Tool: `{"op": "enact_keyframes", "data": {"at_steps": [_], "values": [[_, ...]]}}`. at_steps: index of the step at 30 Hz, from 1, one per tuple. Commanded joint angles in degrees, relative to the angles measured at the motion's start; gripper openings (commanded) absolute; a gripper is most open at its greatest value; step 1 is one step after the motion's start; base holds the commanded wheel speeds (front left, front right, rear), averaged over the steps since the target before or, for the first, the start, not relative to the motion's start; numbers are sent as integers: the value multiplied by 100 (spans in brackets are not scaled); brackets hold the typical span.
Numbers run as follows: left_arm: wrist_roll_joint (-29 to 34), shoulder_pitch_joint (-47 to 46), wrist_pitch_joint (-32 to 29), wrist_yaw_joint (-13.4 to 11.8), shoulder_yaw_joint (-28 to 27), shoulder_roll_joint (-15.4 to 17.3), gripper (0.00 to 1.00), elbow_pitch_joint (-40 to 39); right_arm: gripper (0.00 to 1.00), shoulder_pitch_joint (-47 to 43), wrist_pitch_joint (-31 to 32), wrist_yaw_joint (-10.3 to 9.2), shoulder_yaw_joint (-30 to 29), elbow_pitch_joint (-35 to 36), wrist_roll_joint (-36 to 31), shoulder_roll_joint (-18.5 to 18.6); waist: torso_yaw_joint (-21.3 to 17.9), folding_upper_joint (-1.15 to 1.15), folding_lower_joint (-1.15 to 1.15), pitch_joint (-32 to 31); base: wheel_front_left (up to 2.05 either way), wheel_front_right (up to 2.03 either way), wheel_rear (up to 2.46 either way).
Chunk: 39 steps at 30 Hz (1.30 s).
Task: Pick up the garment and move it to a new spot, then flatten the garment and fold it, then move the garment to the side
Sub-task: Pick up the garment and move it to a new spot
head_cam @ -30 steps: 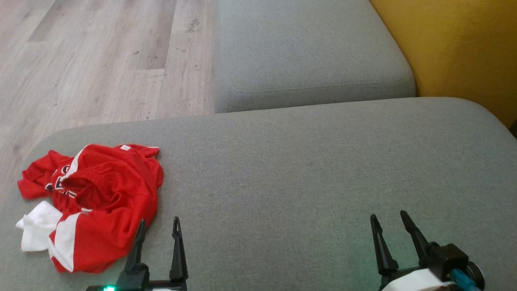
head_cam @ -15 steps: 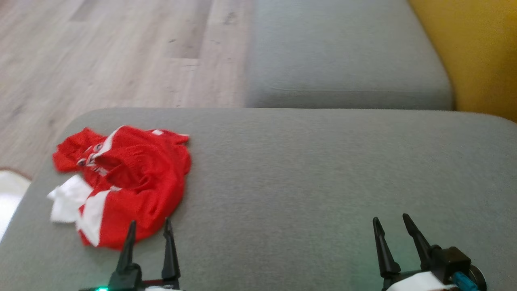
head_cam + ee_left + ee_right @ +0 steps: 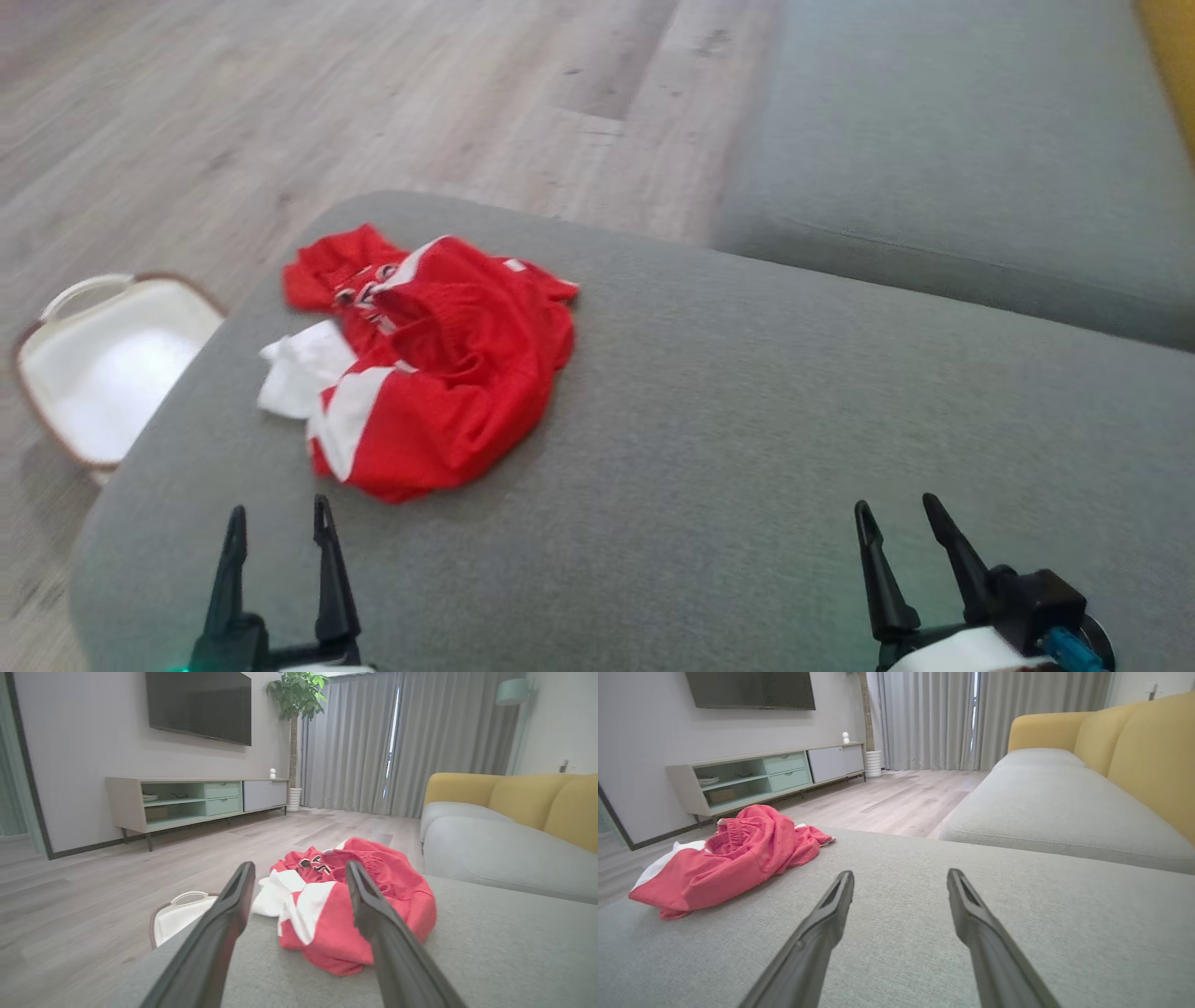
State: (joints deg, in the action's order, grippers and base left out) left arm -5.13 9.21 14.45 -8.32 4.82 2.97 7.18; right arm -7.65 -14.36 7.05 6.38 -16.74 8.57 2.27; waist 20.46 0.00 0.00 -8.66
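Grippers: two; left gripper [image 3: 279, 507] and right gripper [image 3: 896, 503] both spread, empty.
Garment [image 3: 448, 373]: one red heap on sofa [image 3: 747, 467]; axis unclear.

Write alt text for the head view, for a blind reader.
A crumpled red-and-white mesh garment lies untouched near the left end of a grey fabric sofa seat. The left gripper and right gripper, dark and two-fingered, are open and empty at the bottom edge. A white handled basket stands on the pale wood floor beside the seat.
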Motion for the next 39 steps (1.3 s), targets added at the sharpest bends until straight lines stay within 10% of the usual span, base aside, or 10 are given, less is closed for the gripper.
{"op": "enact_keyframes", "data": {"at_steps": [1, 16, 26, 39], "values": [[76, -180, 55, 22, -224, -8, 100, -245, 100, 252, -63, 44, 133, 198, 16, 61, 180, 0, 0, 78, 0, 0, 0], [268, -2188, 55, 694, -373, 694, 100, -298, 100, 278, -63, 44, 17, 283, -635, 61, 256, 0, 0, 1081, 0, 0, 0], [-197, -5217, -1173, 1488, 135, 892, 100, 2180, 100, 329, -63, 44, -114, 562, -1271, 455, 166, 0, 0, 1956, 0, 0, 0], [-1750, -6445, -1938, 1579, 1583, 844, 100, 4544, 100, -30, -63, 44, -209, 1162, -1205, 1095, 119, 0, 0, 2557, 0, 0, 0]]}}
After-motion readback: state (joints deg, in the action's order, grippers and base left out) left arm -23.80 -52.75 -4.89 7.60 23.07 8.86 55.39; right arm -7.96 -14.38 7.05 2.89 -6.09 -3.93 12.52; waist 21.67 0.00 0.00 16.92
